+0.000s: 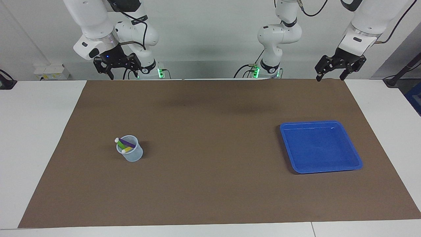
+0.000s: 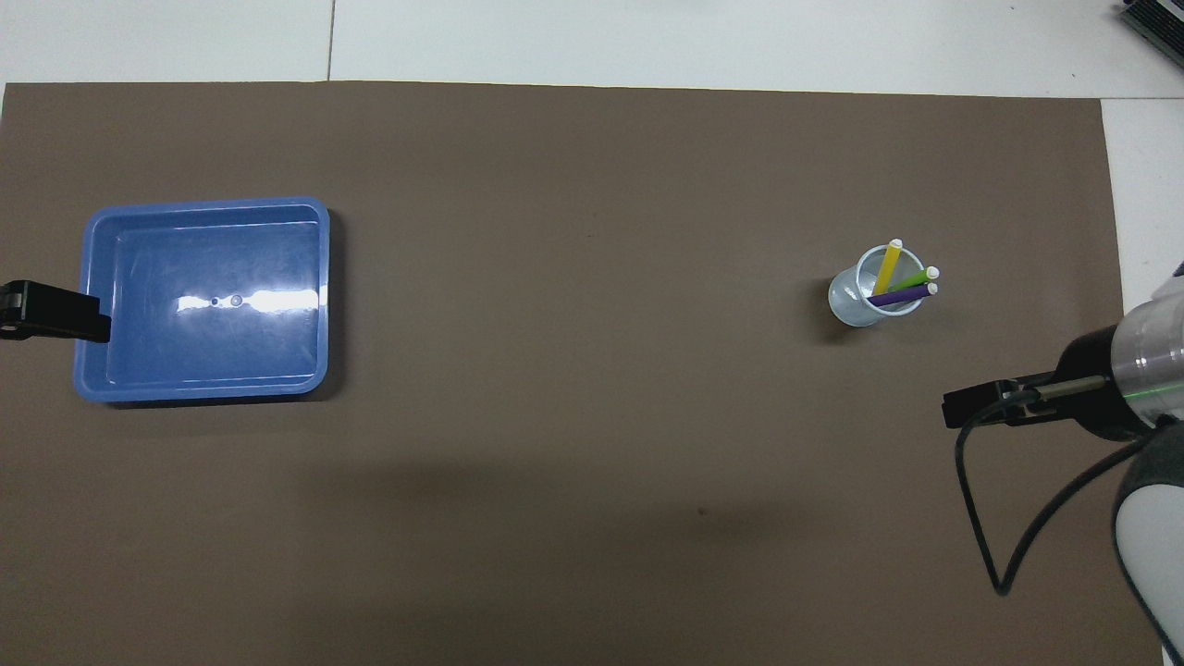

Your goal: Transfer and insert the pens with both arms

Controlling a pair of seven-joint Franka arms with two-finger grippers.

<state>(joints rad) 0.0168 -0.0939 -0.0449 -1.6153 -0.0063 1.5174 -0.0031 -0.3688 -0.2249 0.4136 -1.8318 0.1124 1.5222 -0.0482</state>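
Note:
A clear cup (image 1: pixel 132 155) (image 2: pixel 853 303) stands on the brown mat toward the right arm's end. Three pens lean in it with pale caps up: yellow pen (image 2: pixel 889 266), green pen (image 2: pixel 915 277) and purple pen (image 1: pixel 128 143) (image 2: pixel 899 296). My right gripper (image 1: pixel 124 76) (image 2: pixel 951 407) hangs open and empty, high over the mat's edge by the robots, apart from the cup. My left gripper (image 1: pixel 330 78) (image 2: pixel 97 326) hangs open and empty, high over the mat's corner at the left arm's end.
An empty blue tray (image 1: pixel 320 122) (image 2: pixel 203 203) lies on the mat toward the left arm's end. The brown mat (image 1: pixel 210 184) covers most of the white table. A black cable (image 2: pixel 980 518) loops below the right wrist.

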